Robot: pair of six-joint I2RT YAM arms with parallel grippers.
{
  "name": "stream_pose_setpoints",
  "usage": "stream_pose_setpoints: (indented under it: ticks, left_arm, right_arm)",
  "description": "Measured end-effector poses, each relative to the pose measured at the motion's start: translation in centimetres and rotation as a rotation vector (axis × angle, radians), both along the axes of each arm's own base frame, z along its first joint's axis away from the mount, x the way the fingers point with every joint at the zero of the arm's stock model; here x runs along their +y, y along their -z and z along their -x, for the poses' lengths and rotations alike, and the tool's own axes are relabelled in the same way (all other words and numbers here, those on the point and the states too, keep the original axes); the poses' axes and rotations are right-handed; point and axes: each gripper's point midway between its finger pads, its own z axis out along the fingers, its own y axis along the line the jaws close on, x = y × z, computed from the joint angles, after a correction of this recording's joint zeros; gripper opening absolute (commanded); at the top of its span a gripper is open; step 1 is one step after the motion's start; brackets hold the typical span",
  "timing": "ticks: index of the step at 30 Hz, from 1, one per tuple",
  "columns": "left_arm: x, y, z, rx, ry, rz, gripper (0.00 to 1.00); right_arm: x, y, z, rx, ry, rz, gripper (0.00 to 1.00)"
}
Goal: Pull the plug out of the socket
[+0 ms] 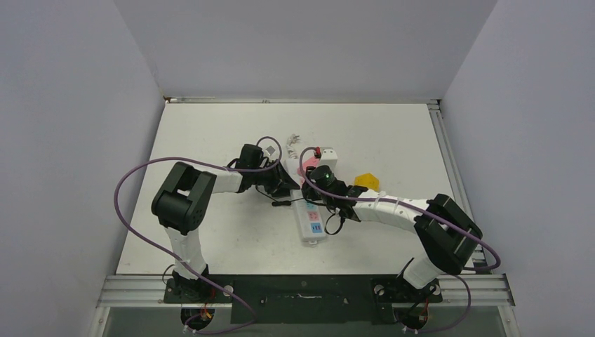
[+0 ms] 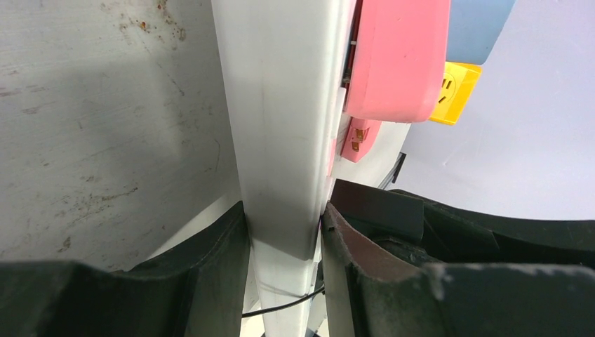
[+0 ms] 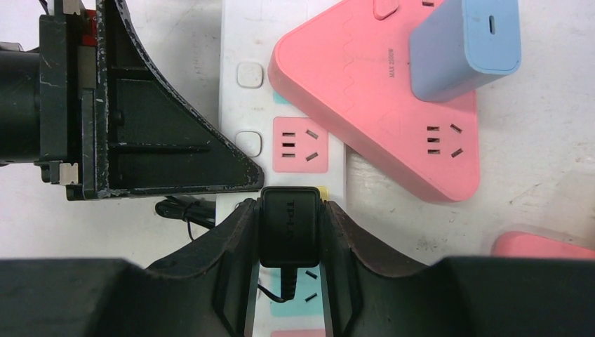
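Note:
The socket [image 3: 245, 35] is a long white power strip [image 1: 313, 226] with pink, yellow and teal outlets, lying mid-table. A black plug [image 3: 289, 225] with a thin black cord stands over the yellow outlet [image 3: 323, 191]. My right gripper [image 3: 289, 232] is shut on the plug, one finger on each side of it. My left gripper [image 2: 284, 217] is shut across the strip's white body [image 2: 281, 105], clamping its long sides. In the top view the left gripper [image 1: 286, 184] and the right gripper [image 1: 317, 193] meet over the strip, and the plug is hidden there.
A pink triangular adapter [image 3: 379, 91] carrying a blue charger [image 3: 466, 42] sits on the strip's far outlets. A yellow piece [image 1: 366, 181] lies to the right of the strip. The plug's black cord [image 1: 281, 203] trails left. The walls stand well back from the strip.

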Motion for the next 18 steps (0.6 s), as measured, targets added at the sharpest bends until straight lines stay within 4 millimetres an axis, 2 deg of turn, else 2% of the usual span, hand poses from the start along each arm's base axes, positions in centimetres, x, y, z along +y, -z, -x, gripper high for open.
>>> stream_pose_setpoints:
  ticks: [9,18]
  left_arm:
    - [-0.01,-0.01,0.02,0.003,-0.002,0.003,0.00]
    - [0.03,0.03,-0.20,-0.005,-0.011,-0.001,0.00]
  right_arm:
    - [-0.03,-0.26,0.22,-0.020,0.003,0.054,0.05]
    - [-0.37,0.05,-0.54,0.036,0.001,-0.041,0.05]
